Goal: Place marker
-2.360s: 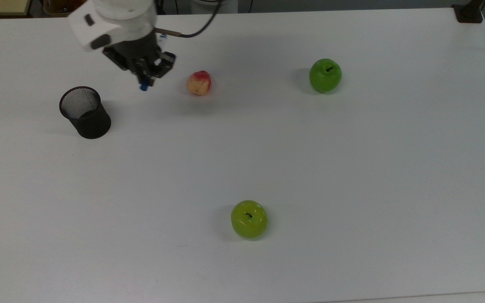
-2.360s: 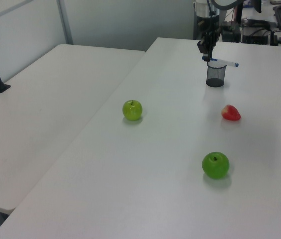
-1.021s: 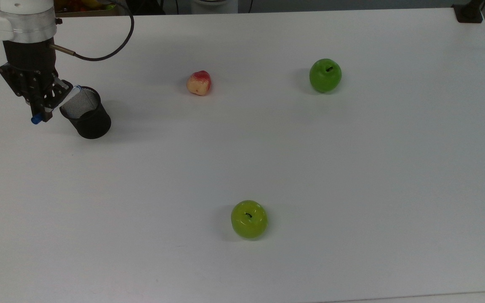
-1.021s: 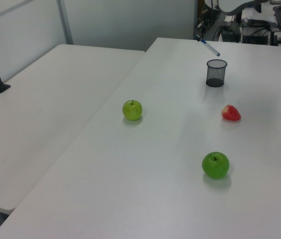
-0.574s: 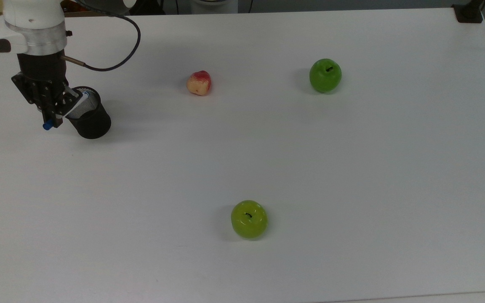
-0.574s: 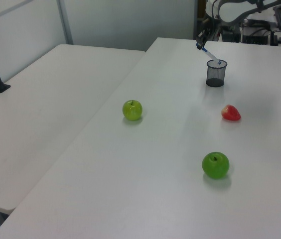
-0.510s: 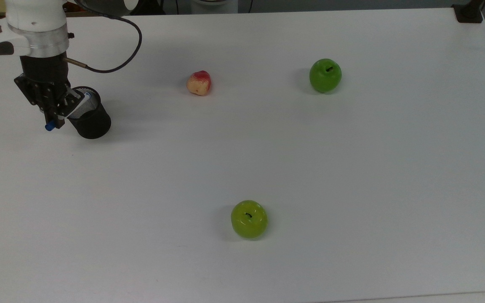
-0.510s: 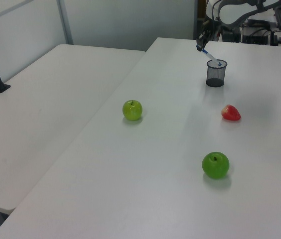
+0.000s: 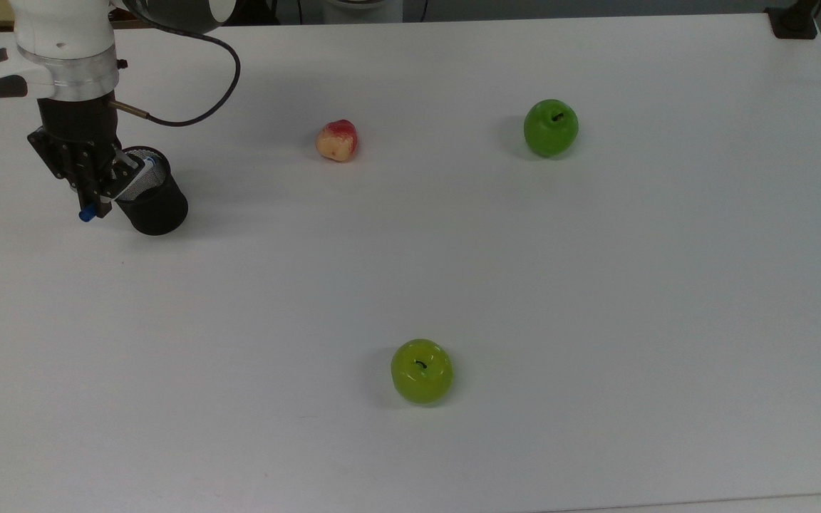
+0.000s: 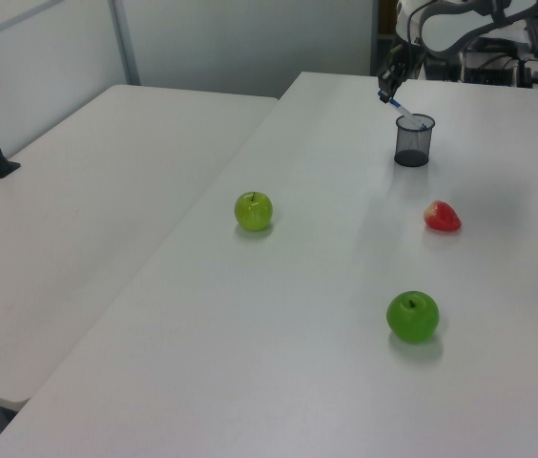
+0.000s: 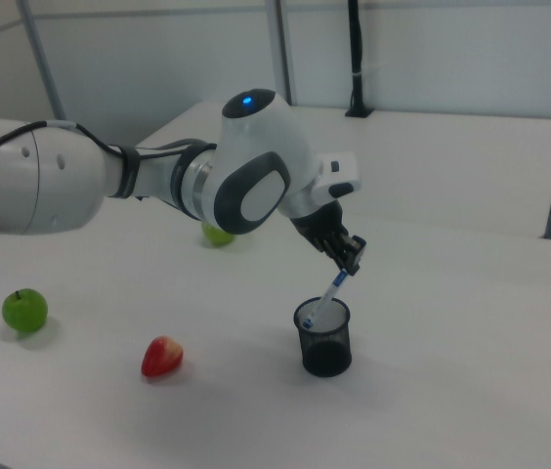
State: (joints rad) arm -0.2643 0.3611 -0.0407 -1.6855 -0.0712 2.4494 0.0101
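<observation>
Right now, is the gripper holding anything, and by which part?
Yes. The gripper holds the marker near its upper end, tilted, with the lower end dipping inside the rim of the black mesh cup.

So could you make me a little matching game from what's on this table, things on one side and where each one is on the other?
Things:
1. marker
2. black mesh cup
3. red fruit
4. tool

Places or states:
A. lying on the table in front of two green apples in the right view
B. gripping the marker's upper end
C. tilted, lower end inside the cup
D. standing upright below the tool

Pairs: 1-C, 2-D, 3-A, 4-B
</observation>
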